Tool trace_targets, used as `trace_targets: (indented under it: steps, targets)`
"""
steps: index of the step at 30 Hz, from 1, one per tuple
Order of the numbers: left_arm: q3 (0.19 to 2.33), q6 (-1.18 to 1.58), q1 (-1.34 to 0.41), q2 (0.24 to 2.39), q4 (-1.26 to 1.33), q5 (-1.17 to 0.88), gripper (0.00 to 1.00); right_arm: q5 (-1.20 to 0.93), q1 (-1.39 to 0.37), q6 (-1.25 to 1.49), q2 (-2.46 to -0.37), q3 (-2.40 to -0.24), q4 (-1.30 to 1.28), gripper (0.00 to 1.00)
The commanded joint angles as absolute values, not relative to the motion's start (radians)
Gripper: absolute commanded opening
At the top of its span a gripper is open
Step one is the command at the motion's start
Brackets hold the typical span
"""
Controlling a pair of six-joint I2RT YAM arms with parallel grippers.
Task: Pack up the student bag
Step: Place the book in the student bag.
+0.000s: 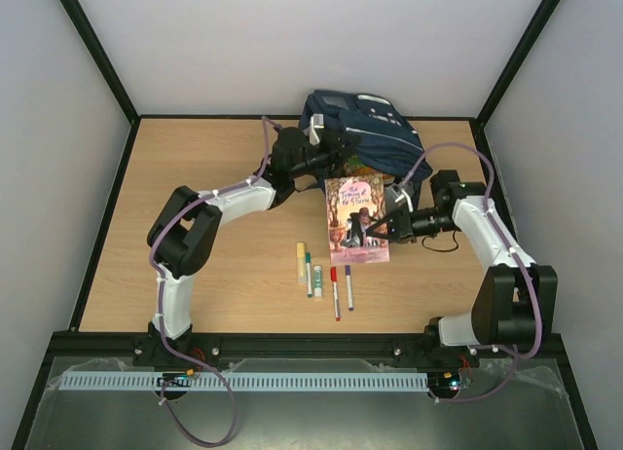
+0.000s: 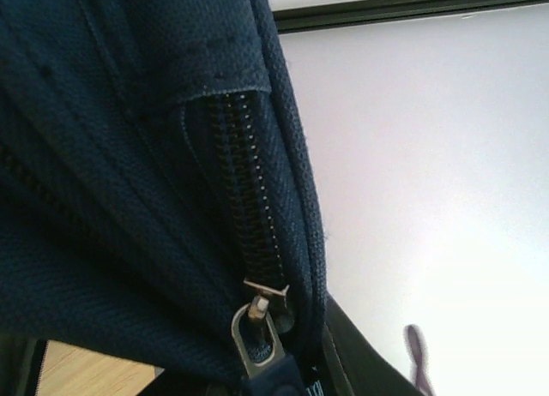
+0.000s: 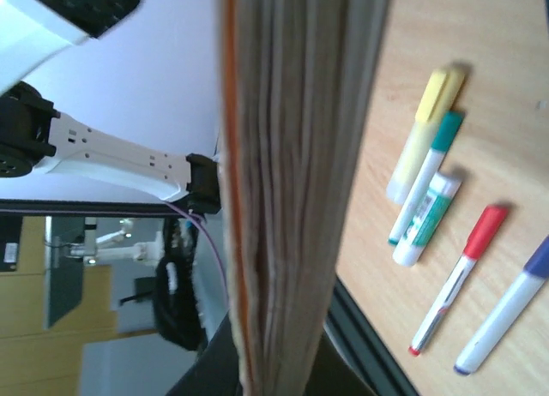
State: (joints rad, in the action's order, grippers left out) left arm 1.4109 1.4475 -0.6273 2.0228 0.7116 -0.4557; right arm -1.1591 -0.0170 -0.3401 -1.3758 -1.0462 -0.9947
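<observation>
The student bag point(image 1: 365, 129), navy blue with white stripes, lies at the back of the table. My left gripper point(image 1: 341, 146) is at its near left side. In the left wrist view its fabric point(image 2: 111, 199) fills the left of the frame, and the metal zipper pull point(image 2: 257, 332) is drawn taut toward my left gripper point(image 2: 274, 383), which is shut on its dark tab. A pink-covered book point(image 1: 356, 221) sits just in front of the bag. My right gripper point(image 1: 382, 226) is shut on its right edge. The page edges point(image 3: 292, 199) stand between the jaws.
Left of the book's lower end lie a yellow highlighter point(image 1: 301, 259), a green-capped marker point(image 1: 309, 273), a white and green tube point(image 1: 317, 275), a red pen point(image 1: 335, 292) and a blue pen point(image 1: 348, 286). A black frame point(image 1: 107, 216) rims the table, with white walls behind.
</observation>
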Motion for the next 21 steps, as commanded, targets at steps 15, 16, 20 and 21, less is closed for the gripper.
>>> trace_targets:
  steps: [15, 16, 20, 21]
  targets:
    - [1.419, 1.442, -0.580, 1.918, 0.886, -0.446, 0.03, -1.225, -0.030, -0.259, -1.608, -1.083, -0.927, 0.01]
    - [1.418, 1.438, -0.576, 1.913, 0.877, -0.463, 0.03, -1.230, -0.028, -0.262, -1.637, -1.108, -0.933, 0.01]
    - [1.392, 1.439, -0.565, 1.896, 0.871, -0.497, 0.03, -1.251, -0.015, -0.246, -1.733, -1.159, -0.925, 0.01]
    - [1.383, 1.441, -0.562, 1.890, 0.872, -0.502, 0.03, -1.252, -0.010, -0.228, -1.751, -1.165, -0.912, 0.01]
